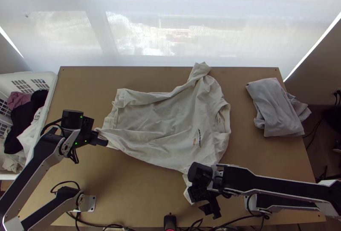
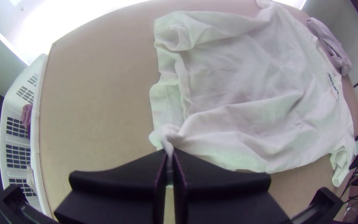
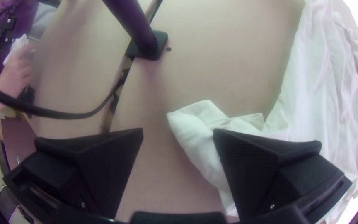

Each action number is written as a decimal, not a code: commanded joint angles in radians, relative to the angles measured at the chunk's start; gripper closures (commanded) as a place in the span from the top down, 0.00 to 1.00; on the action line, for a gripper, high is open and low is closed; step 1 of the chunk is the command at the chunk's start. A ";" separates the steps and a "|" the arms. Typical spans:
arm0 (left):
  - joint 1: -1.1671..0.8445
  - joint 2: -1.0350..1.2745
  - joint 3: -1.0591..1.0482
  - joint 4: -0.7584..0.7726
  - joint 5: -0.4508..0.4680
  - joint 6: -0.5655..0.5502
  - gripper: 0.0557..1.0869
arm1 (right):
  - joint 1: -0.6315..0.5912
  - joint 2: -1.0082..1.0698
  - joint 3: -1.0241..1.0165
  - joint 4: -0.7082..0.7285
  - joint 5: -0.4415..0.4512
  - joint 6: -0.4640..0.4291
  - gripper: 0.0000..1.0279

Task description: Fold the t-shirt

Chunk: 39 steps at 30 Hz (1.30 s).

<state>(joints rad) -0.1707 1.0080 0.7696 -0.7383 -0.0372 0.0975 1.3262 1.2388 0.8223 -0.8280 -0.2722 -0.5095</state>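
Nearest the camera, by the near edge of the bench (image 1: 128, 188): right pincer (image 3: 179, 132), wide apart and empty, low over the near sleeve (image 3: 189, 128) of the t-shirt (image 1: 162, 116). Sleeve end partly in the gap, the rest running under one jaw; not gripped.

Toward the left edge of the bench, left pincer (image 2: 169, 155), closed tight on a small pinch of the hem corner (image 2: 165, 135), near side. Cannot tell how far off the wood, if at all.

Step in hand, by the look of things: taking hold of both ends of the near side, ahead of a first fold. Next, probably: centre the right pincer on the sleeve, close on enough cloth, then lift both ends together and carry toward the far edge. Watch for a shallow bite on the sleeve, and for creases along the slack between the two ends.

T-shirt loosely spread over the middle of the bench, rumpled, between the two pincers: hem toward the left edge, collar (image 1: 227, 124) toward the right, far sleeve (image 1: 200, 70) up at the far edge. Well apart from all this, grey cloth (image 1: 277, 109), folded, at the right edge.
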 commanded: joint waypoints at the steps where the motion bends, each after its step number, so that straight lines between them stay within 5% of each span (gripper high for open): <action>1: 0.002 -0.003 -0.006 -0.001 0.000 -0.001 0.03 | 0.019 0.068 -0.020 0.066 -0.001 -0.007 0.79; 7: 0.002 0.009 -0.007 0.004 0.000 0.005 0.03 | 0.016 0.093 -0.089 0.132 0.004 -0.034 0.73; 15: -0.001 0.021 -0.006 0.011 0.000 0.005 0.03 | -0.022 0.080 -0.069 0.156 0.033 -0.038 0.03; 39: -0.001 0.009 -0.012 0.013 0.000 0.016 0.03 | -0.148 -0.305 -0.230 -0.163 0.054 -0.087 0.04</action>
<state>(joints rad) -0.1665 1.0199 0.7662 -0.7265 -0.0372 0.1127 1.1877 1.0397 0.6773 -0.9398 -0.2218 -0.5846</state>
